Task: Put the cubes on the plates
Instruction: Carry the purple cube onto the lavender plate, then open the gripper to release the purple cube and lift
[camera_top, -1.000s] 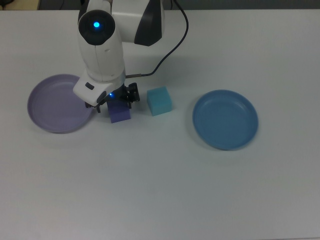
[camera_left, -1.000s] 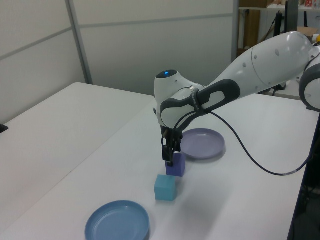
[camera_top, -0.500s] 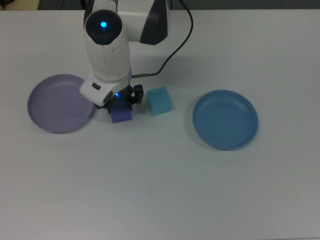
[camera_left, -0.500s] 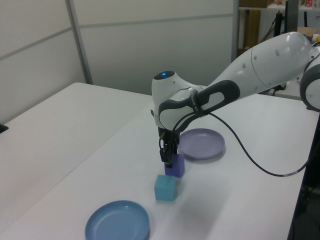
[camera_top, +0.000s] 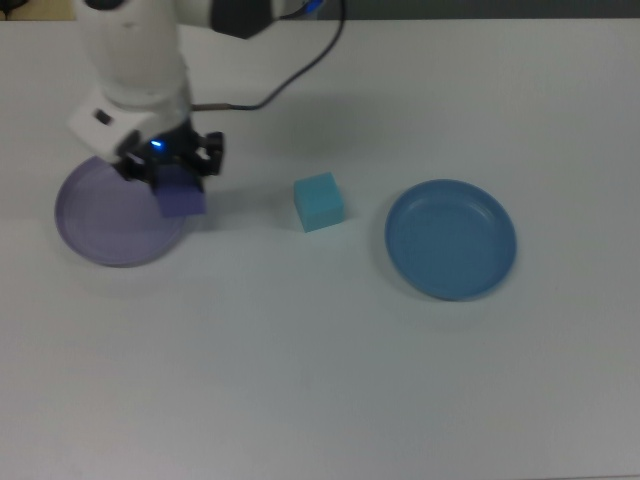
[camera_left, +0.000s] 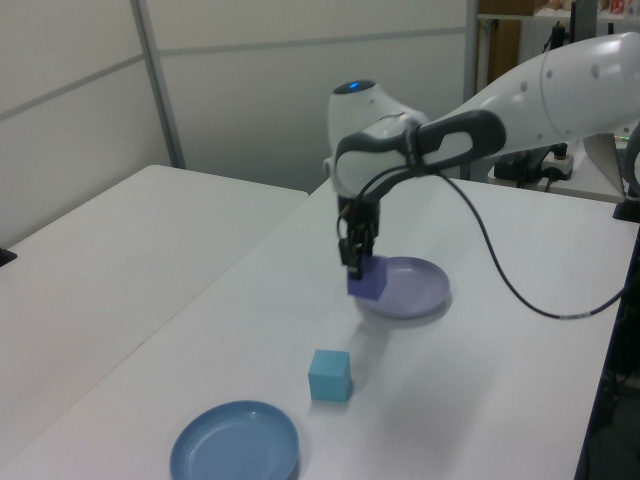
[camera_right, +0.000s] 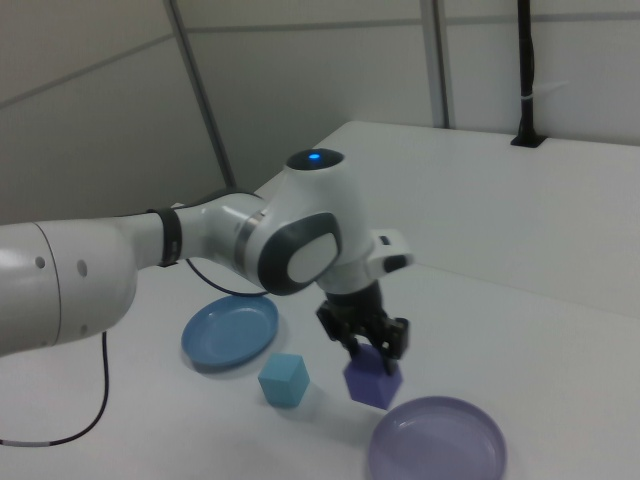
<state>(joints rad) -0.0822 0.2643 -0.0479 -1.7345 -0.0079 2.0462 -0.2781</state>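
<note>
My gripper (camera_top: 172, 172) (camera_left: 357, 272) (camera_right: 366, 356) is shut on the violet-purple cube (camera_top: 181, 193) (camera_left: 367, 280) (camera_right: 372, 383) and holds it in the air. In the top view the cube hangs over the right rim of the lavender plate (camera_top: 105, 215) (camera_left: 412, 288) (camera_right: 436, 446). The teal cube (camera_top: 319, 201) (camera_left: 330, 375) (camera_right: 282, 380) rests on the table between the two plates. The blue plate (camera_top: 451, 239) (camera_left: 235, 443) (camera_right: 229, 333) lies bare on the top view's right.
A black cable (camera_top: 290, 78) (camera_left: 505, 285) trails from the arm across the white table (camera_top: 320, 360). In the left view the table's edge runs along the right, with a second table (camera_left: 120, 240) on the left.
The gripper has lifted the violet-purple cube off the table and carried it toward the top view's left, from beside the teal cube to the lavender plate's rim. The teal cube stayed put.
</note>
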